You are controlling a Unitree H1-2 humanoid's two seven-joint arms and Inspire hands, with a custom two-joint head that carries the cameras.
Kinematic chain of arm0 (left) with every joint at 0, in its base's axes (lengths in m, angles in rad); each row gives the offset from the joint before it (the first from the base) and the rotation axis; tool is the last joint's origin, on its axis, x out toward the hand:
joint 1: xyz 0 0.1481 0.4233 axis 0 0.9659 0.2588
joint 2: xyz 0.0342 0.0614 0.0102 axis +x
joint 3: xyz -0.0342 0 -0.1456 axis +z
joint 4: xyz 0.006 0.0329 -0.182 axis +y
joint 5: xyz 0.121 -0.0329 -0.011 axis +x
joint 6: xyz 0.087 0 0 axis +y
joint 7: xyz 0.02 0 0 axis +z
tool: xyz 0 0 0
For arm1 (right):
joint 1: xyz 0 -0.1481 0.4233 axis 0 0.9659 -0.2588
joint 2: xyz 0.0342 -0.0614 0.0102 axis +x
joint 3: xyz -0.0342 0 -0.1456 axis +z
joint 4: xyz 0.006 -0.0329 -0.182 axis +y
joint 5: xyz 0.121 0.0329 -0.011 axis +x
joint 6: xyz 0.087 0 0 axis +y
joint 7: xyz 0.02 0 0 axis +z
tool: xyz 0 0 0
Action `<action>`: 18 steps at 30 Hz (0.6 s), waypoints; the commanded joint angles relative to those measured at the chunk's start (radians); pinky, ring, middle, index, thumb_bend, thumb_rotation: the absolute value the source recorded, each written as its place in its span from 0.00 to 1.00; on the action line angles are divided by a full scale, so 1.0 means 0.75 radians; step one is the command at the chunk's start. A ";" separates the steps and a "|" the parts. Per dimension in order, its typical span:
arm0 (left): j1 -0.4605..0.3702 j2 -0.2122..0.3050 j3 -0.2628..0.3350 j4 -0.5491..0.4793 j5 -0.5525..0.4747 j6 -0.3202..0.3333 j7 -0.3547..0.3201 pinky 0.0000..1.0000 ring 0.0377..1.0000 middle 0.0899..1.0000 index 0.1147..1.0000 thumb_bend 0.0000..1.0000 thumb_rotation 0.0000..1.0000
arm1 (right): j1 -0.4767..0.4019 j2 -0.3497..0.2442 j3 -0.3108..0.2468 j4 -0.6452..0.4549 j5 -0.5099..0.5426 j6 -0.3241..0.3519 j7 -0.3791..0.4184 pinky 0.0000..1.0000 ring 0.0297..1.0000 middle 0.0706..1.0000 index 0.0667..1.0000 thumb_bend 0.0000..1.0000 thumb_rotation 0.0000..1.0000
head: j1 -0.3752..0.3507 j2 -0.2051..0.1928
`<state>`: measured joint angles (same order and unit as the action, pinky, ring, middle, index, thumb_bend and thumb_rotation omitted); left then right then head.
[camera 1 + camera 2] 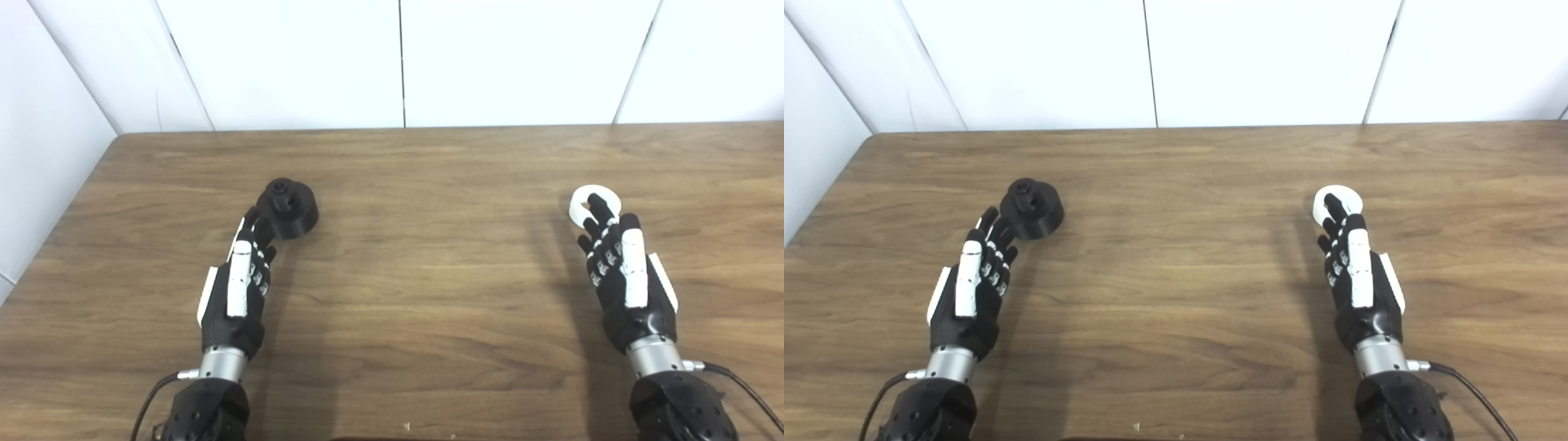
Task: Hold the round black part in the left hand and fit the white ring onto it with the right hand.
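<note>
Black round part (288, 208) sits on the wooden counter (416, 288) toward the left side, well apart from the white ring (593, 204), which lies flat on the right side. The part is a short drum with a smaller knob on top that has a hole in its middle. It looks like stiff, matte printed plastic, probably light and not slippery, so it should take a firm squeeze without harm. The wide lower wall is the sensible place to hold it, leaving the knob free for the ring.

Left hand (236, 288) hovers just short of the part, fingers (260, 236) loosely apart and holding nothing; the tips overlap the near edge of the drum in my view, though I cannot tell whether they touch it. Right hand (628, 275) is likewise spread and empty, with one finger well above the ring, only overlapping its opening in my view.

That ring looks thin, rigid and very light. Lying flat, it will be awkward to pinch, and may skate on the smooth wood if pushed. Taking it by the rim, thumb against fingers across one side, seems best, keeping the centre open for fitting.
</note>
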<state>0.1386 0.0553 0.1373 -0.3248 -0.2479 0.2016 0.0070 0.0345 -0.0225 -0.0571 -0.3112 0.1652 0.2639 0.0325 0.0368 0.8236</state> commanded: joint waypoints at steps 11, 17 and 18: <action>-0.028 -0.027 0.014 -0.104 -0.006 0.066 0.055 1.00 1.00 1.00 0.98 0.48 0.88 | -0.032 -0.022 0.002 -0.090 0.000 0.078 0.005 1.00 1.00 1.00 0.93 0.48 1.00 | -0.003 0.111; -0.025 -0.015 0.014 -0.113 0.005 0.092 0.049 1.00 1.00 1.00 0.98 0.49 0.86 | -0.027 -0.021 0.000 -0.106 0.003 0.091 0.006 1.00 1.00 1.00 0.93 0.47 1.00 | -0.002 0.110; -0.025 -0.014 0.014 -0.114 0.007 0.095 0.050 1.00 1.00 1.00 0.98 0.51 0.83 | -0.028 -0.023 0.000 -0.106 0.004 0.090 0.008 1.00 1.00 1.00 0.93 0.47 1.00 | -0.002 0.110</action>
<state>0.1292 0.0418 0.1450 -0.3686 -0.2482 0.2769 0.0426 0.0253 -0.0312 -0.0585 -0.3496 0.1653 0.3436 0.0312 0.0337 0.9050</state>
